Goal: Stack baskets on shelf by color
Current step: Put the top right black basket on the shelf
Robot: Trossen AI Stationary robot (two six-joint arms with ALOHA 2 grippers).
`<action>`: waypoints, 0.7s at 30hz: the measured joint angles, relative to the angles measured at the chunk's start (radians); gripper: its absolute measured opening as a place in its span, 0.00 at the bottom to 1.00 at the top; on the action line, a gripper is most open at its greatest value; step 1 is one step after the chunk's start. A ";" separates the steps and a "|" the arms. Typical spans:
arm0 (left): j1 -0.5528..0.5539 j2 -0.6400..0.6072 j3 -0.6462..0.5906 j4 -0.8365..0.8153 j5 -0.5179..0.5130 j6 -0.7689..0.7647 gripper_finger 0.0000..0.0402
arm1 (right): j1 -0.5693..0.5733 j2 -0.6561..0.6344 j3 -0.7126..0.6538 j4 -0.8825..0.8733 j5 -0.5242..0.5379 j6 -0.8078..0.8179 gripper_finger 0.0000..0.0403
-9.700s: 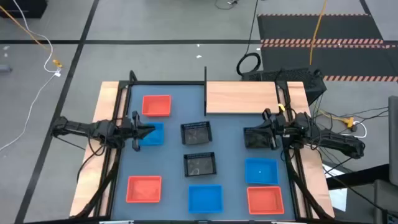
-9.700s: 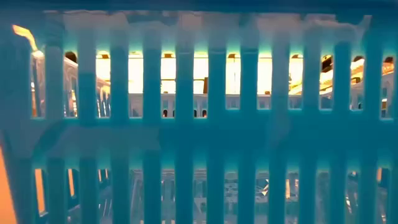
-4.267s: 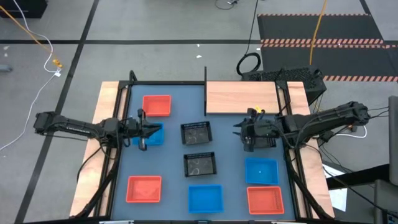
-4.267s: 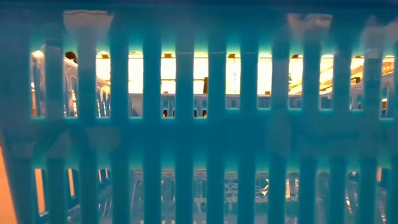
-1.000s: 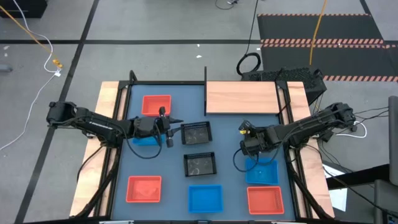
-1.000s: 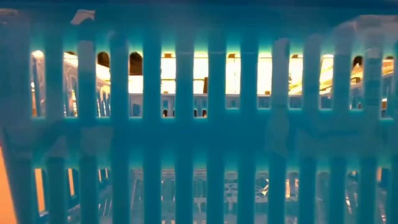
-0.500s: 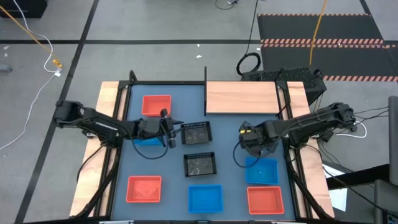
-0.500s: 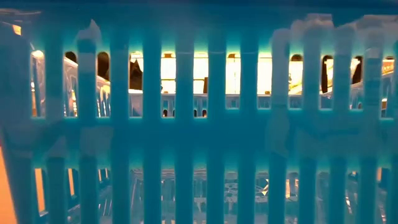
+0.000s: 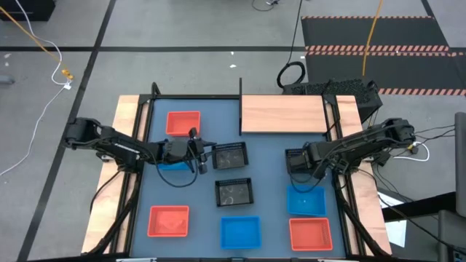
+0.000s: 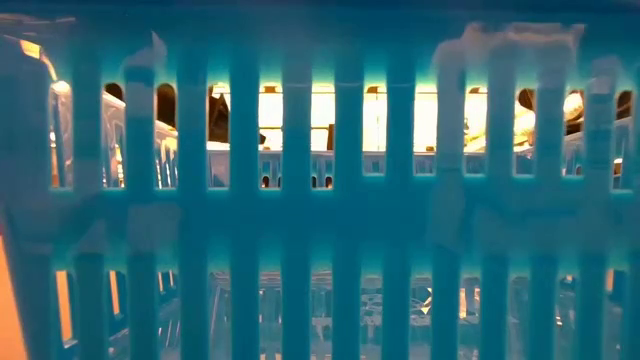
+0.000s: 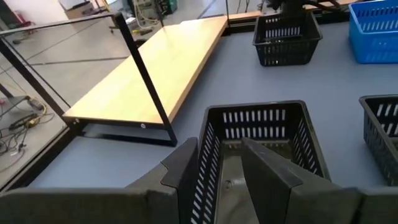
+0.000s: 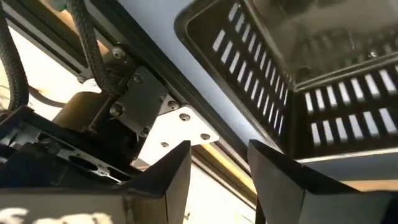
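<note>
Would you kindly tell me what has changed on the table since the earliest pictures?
The left gripper has moved from the blue basket at the left over to the upper black basket; its fingers now hover above that basket's near edge. The right gripper has swung round beside the right black basket. No basket has moved; the shelf stays bare.

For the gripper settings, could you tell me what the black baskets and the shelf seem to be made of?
The black basket looks like moulded matte plastic: even slotted walls and a thick rim, not wire. The shelf looks like pale wood with faint grain, on a thin black frame, likely metal.
</note>
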 joint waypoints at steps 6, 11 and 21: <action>0.001 0.000 0.000 0.021 0.000 0.014 0.32 | 0.001 -0.001 0.009 0.090 0.012 -0.006 0.36; 0.001 0.000 0.000 0.036 0.000 0.023 0.32 | 0.008 -0.001 -0.012 0.132 -0.017 -0.026 0.36; 0.001 0.000 0.000 0.039 0.000 0.023 0.32 | 0.015 0.000 -0.021 0.277 -0.023 0.091 0.35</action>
